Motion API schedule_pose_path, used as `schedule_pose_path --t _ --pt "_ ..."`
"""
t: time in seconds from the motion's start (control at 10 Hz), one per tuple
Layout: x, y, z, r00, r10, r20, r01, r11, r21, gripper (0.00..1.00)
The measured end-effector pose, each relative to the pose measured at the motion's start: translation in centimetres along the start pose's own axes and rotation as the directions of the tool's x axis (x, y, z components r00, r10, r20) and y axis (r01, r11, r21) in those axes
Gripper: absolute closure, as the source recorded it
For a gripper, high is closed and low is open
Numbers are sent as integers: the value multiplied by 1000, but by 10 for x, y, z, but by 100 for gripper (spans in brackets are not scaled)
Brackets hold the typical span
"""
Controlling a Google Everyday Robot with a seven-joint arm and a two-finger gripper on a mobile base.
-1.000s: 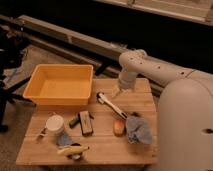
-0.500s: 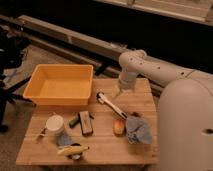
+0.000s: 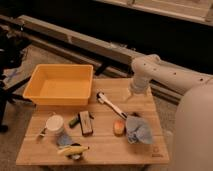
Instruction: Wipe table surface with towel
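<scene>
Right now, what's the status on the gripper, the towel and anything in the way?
Gripper open, empty, hovering just behind the towel. Cloth crumpled on the table surface, untouched. Orange fruit beside it; white-handled tool lying just behind.

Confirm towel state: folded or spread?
Bunched, not spread: towel lies crumpled beside the orange; end effector hangs above table behind it.

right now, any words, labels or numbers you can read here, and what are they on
None can be read.
table surface: a small dark mark at its near right corner, too blurred to read.
yellow tub, towel: no lettering shows.
pincer, hanging over the table's far right part: no lettering shows.
</scene>
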Motion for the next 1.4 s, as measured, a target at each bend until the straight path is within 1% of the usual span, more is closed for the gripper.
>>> schedule_pose_path --t 0.2,0.4,0.5,0.8,0.9,1.0,1.2,1.4 --pt "-31 14 2 999 29 17 -29 1000 -7 20" --pt "-56 10 3 999 26 34 -26 1000 -2 20" --pt "-77 2 2 999 15 46 -16 1000 8 20" --pt "-111 -2 1 998 17 65 -18 1000 14 20" --pt "-116 -1 2 997 21 71 -22 1000 14 20" --pt "-117 -1 2 997 22 74 -24 1000 14 20" --pt "-126 5 6 994 28 103 -29 999 17 20" --pt "-133 3 11 991 17 132 -20 1000 19 20"
